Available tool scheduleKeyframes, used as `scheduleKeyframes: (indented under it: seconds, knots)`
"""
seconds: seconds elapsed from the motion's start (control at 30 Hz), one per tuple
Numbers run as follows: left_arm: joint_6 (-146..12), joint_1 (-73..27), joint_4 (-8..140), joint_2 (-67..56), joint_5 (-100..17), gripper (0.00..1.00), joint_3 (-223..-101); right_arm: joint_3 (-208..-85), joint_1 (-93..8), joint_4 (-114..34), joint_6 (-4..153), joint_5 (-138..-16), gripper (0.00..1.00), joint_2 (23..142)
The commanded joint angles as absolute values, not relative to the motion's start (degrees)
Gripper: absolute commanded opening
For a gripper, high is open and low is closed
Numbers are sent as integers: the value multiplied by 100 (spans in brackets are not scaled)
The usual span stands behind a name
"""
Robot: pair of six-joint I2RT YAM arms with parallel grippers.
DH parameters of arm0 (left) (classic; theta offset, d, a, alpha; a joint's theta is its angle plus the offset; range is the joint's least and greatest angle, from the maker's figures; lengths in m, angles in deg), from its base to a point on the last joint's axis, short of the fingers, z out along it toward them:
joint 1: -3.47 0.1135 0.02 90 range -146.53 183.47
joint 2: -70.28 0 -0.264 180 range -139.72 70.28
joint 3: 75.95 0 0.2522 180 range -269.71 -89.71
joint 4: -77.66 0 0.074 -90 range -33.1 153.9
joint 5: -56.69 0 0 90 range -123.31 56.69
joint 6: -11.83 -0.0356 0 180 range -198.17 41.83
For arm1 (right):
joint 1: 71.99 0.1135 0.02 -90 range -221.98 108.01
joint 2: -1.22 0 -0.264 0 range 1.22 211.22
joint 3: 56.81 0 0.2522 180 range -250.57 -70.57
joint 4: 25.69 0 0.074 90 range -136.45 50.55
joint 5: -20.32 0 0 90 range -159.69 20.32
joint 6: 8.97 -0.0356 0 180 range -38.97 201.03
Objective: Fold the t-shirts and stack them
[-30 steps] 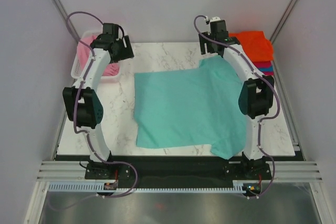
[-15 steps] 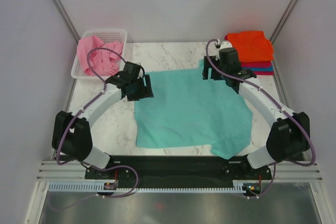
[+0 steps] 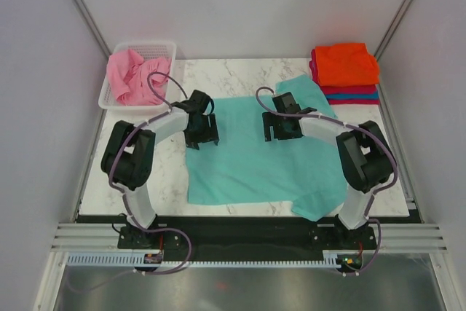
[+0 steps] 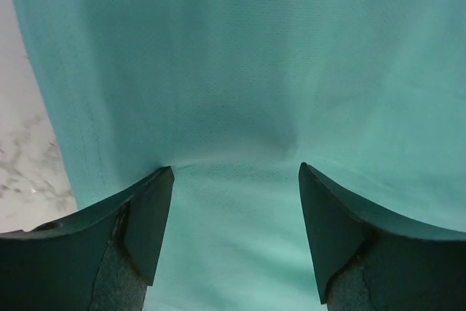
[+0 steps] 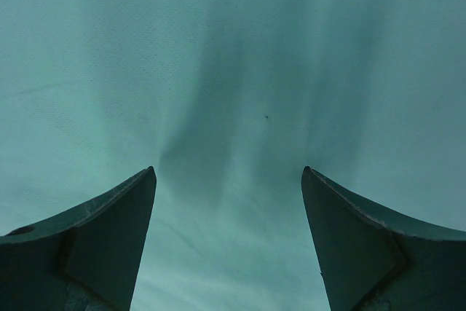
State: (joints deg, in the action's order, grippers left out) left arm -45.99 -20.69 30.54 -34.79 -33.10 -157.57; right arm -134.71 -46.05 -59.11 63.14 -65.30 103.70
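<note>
A teal t-shirt (image 3: 255,154) lies spread flat on the marble table, one sleeve up at the back right. My left gripper (image 3: 204,138) is open, low over the shirt's left edge; in the left wrist view (image 4: 237,176) teal cloth fills the gap between its fingers, with the hem at left. My right gripper (image 3: 275,133) is open over the shirt's upper middle; the right wrist view (image 5: 227,172) shows only teal cloth (image 5: 233,71). A folded stack, orange tee (image 3: 346,63) on top with crimson and blue beneath, sits at the back right. A pink tee (image 3: 131,74) lies crumpled in the basket.
A white slotted basket (image 3: 169,49) stands at the back left corner. Grey walls close in both sides. Bare marble (image 3: 156,169) shows left of the shirt and a strip (image 3: 386,172) to its right. The arm bases sit on the black front rail.
Both arms swung down and inward from the table's back corners. Both grippers now sit low over the teal shirt, the left at its left edge, the right nearer the middle.
</note>
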Motion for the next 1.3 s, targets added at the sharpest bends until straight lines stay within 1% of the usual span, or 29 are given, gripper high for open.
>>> scheduleKeyframes:
  seconds: [0.0, 0.1, 0.23, 0.3, 0.43, 0.53, 0.63, 0.67, 0.73, 0.77, 0.87, 0.9, 0.97, 1.0, 1.07, 1.1, 1.17, 1.2, 1.23, 1.27]
  knots:
    - [-4811, -1605, 2866, -3948, -2970, 77, -16160, -13964, -4500, -5588, 6100, -6766, 89, 10826]
    - [-5048, -1279, 2638, -4281, -2900, 77, -16608, -14438, -4430, -5571, 5977, -6959, 89, 11475]
    - [-5311, -700, 2163, -4871, -2970, 77, -17634, -15342, -4333, -5606, 5845, -7232, 89, 12109]
    - [-5382, -593, 2066, -5047, -3137, 77, -17900, -15660, -4333, -5702, 5836, -7197, 89, 12338]
    - [-5523, -541, 1882, -5320, -3041, 77, -18401, -16695, -4395, -6061, 5915, -7092, 90, 13006]
    - [-5655, -523, 1811, -5242, -3163, 77, -18692, -17241, -4430, -6308, 5941, -7101, 90, 13297]
    - [-5708, -558, 1820, -4856, -3304, 77, -18780, -17419, -4439, -6406, 5967, -7039, 90, 13262]
    - [-5717, -575, 1820, -4480, -3296, 77, -18771, -17410, -4430, -6449, 5985, -7013, 90, 13184]
    - [-5752, -628, 1811, -4057, -3296, 78, -18710, -17270, -4430, -6441, 6038, -7004, 90, 12833]
    - [-5752, -646, 1785, -3611, -3287, 78, -18658, -17226, -4439, -6441, 6055, -6847, 90, 12544]
    - [-5682, -725, 1758, -2862, -3235, 78, -18219, -17016, -4447, -6467, 6143, -6775, 90, 12016]
    - [-5621, -742, 1750, -2337, -3208, 78, -17826, -16954, -4439, -6485, 6143, -6758, 90, 11622]
    - [-5506, -778, 1758, -1808, -3120, 78, -17315, -16630, -4439, -6511, 6143, -6758, 90, 11181]
    - [-5375, -778, 1767, -1344, -3085, 78, -16747, -16280, -4439, -6520, 6117, -6749, 90, 10709]
    - [-5182, -778, 1776, -849, -2927, 78, -16146, -15796, -4421, -6503, 5951, -6679, 90, 10154]
    - [-4972, -778, 1811, -647, -2883, 78, -15560, -15219, -4404, -6503, 5846, -6644, 91, 9611]
    - [-4725, -769, 1916, -14, -2769, 77, -15003, -14522, -4343, -6433, 5461, -6564, 91, 9011]
    - [-4471, -760, 1960, 180, -2751, 75, -14513, -13753, -4307, -6398, 5319, -6556, 91, 8416]
    - [-4329, -743, 2047, 504, -2733, 74, -14282, -13354, -4272, -6328, 5152, -6512, 91, 8097]
    - [-4189, -742, 2100, 681, -2751, 73, -14071, -12950, -4176, -6292, 4706, -6390, 90, 7459]
